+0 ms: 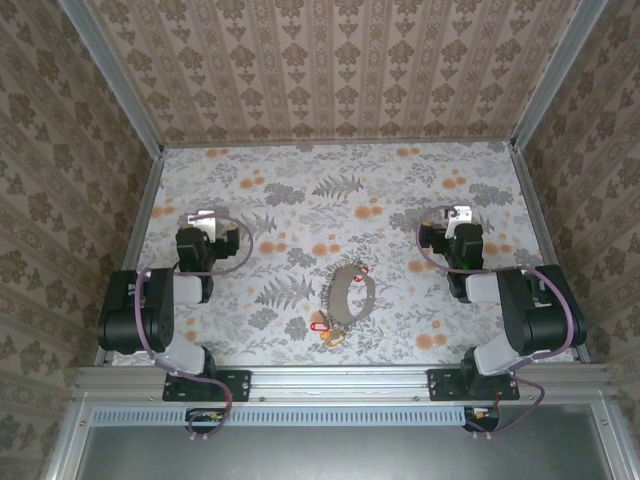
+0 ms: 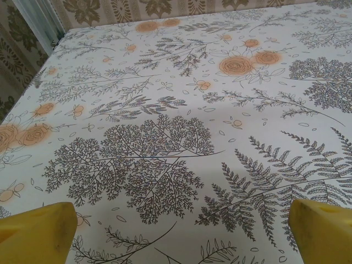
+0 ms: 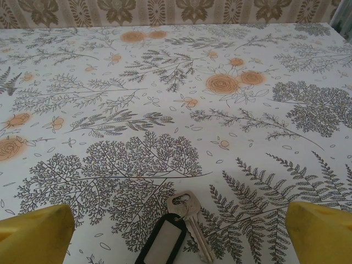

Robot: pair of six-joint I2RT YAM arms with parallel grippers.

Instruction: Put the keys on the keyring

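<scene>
Thin grey-brown chain-like keyring (image 1: 347,290), floppy loop with small red tags: flat on the white fern-and-rose printed tablecloth (image 1: 300,190), near the front edge, between the two arms
Small brass-coloured and red-headed keys (image 1: 329,335): clustered at the loop's near end, touching or just beside it, cannot tell which
Left gripper (image 1: 207,220) and right gripper (image 1: 457,218): well apart from the loop, one on either side, yellow fingertips (image 2: 36,234) spread wide, grasping nothing
Step in hand: judged the very start, no approach made yet
Next move: calls for one arm to steady the loop, the other to pinch a tiny key by its head
Overhead view: supplies the layout
Right wrist view: adds a silver key (image 3: 192,220) with black-framed tag on a small split ring, on the cloth just ahead of the released fingers, likely one for threading
</scene>
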